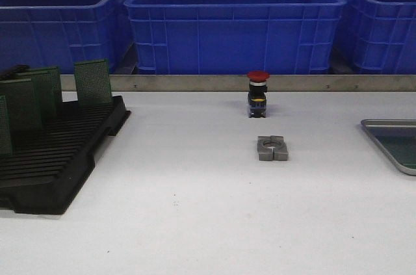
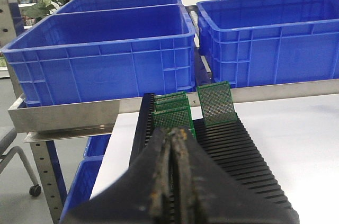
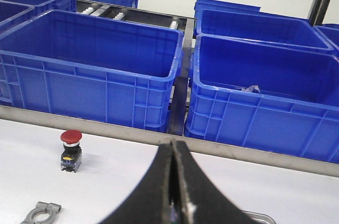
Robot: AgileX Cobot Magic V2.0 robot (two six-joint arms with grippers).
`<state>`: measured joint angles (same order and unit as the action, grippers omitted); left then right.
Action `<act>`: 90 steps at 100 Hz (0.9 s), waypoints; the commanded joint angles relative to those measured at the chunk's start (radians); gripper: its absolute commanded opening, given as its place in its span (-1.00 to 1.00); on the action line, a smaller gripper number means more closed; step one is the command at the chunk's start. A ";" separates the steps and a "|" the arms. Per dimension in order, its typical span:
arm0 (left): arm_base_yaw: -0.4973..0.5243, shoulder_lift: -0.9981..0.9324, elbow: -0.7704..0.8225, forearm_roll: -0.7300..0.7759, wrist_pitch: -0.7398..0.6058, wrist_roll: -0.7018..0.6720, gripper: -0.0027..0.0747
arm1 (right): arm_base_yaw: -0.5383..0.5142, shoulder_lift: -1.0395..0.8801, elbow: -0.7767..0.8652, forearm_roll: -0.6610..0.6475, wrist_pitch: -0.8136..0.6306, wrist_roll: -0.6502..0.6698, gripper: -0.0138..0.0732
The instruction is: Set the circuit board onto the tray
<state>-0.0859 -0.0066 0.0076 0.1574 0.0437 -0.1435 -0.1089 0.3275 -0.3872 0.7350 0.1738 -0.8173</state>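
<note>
Several green circuit boards (image 1: 93, 81) stand upright in the slots of a black rack (image 1: 58, 158) at the table's left. In the left wrist view the boards (image 2: 216, 103) stand just beyond my left gripper (image 2: 175, 135), which points level, short of the rack (image 2: 249, 155), shut with nothing between its fingers. The silver tray (image 1: 383, 121) lies at the table's right edge, its bottom looking dark green. My right gripper (image 3: 174, 142) is shut and empty, with the tray's rim (image 3: 260, 216) well below and beyond it. Neither gripper shows in the front view.
A red push-button switch (image 1: 257, 93) stands at the middle back of the table, and a grey metal clamp (image 1: 272, 147) lies just in front of it. Big blue crates (image 1: 234, 21) line the back behind a metal rail (image 1: 195, 82).
</note>
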 commanded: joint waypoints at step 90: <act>0.002 -0.034 -0.002 0.001 -0.068 -0.011 -0.98 | 0.000 0.006 -0.028 0.014 -0.083 0.009 -0.84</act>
<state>-0.0859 -0.0066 0.0076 0.1574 0.0445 -0.1435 -0.1089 0.3275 -0.3872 0.7350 0.1631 -0.8173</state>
